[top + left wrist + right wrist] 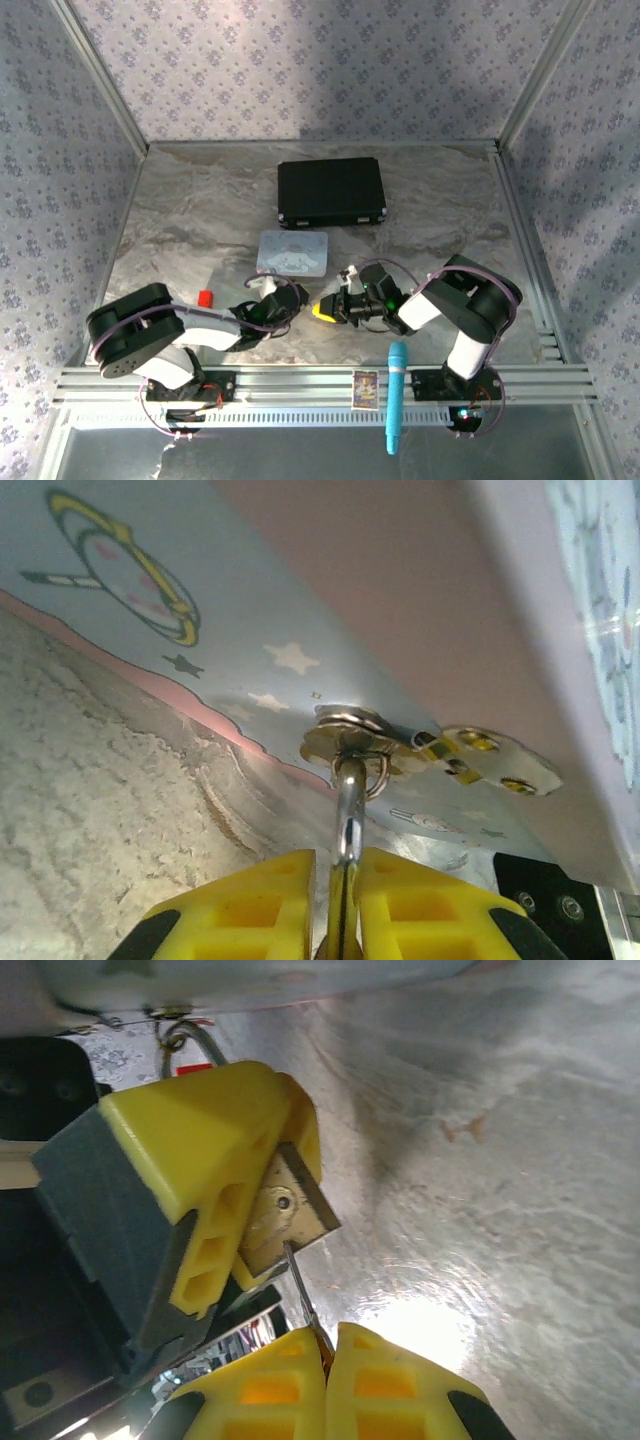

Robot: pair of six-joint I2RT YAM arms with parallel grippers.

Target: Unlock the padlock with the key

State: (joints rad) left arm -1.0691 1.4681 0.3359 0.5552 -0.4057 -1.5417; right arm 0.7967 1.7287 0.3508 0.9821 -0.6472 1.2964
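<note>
- Aluminium rail (280, 385) along the near edge; a teal tool (397, 395) lies across it, with a small card (366, 388) just left of the tool.
- Grey marble-look table (200, 220) beyond the rail. Both arms reach inward, and their grippers meet near the centre.
- Right gripper (327, 1345): yellow fingers pressed together, pinching the key (303, 1295). The thin silver blade sticks out past the fingertips, pointing at the padlock.
- The key tip touches the lower edge of the brass face of the padlock (285, 1210), just under a small round mark. Can't tell if it is inserted.
- Left gripper (338, 865): closed on the padlock, with the brass body clamped between its yellow fingers and facing the right gripper.
- The silver shackle (348, 800) rises from between the left fingers to the metal latch (345, 730) on the tin's side, touching it.
- Small red block (206, 298) on the table, left of the left gripper, apart from it.
- Pastel tin (293, 253) just beyond both grippers, lid closed.
- Black case (332, 192) farthest back, behind the tin, closed, near it but not touching.
</note>
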